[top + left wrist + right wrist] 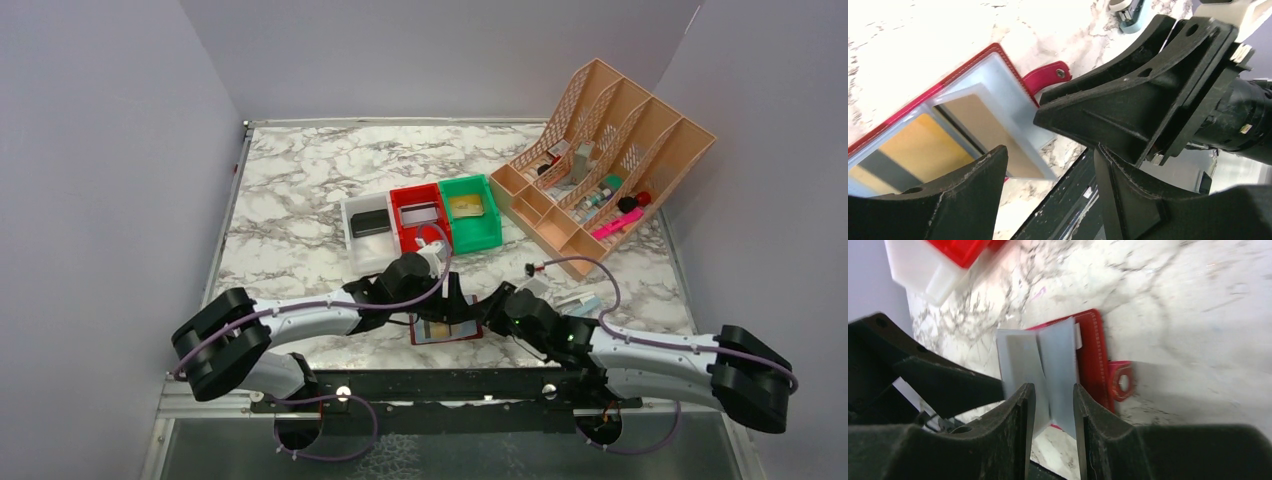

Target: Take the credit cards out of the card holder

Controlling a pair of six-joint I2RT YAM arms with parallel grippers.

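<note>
1. Right tool (1054, 392) is part open around an upright light-blue leaf of the card holder (1094, 357).
2. Left tool (1048, 155) hangs released, jaws wide apart, just above the holder's open face.
3. Beneath the left tool, a gold credit card (923, 145) sits in a light-blue pocket.
4. Under both tools, the card holder's red cover lies on the tabletop (300, 170).
5. Beyond the tools stand a white bin (348, 225), a red bin (396, 215) and a green bin (478, 235).

Card holder (1008, 100): red stitched leather-look cover, glossy translucent light-blue plastic pockets, metal snap on tab. Left gripper (1050, 160) fingers (948, 200): matt black plastic, grainy, scuffed edges. Table (923, 35): smooth marble-pattern top, slight sheen. Red bin (418, 215), green bin (472, 212): glossy plastic. Desk organizer (640, 130): peach plastic lattice.
</note>
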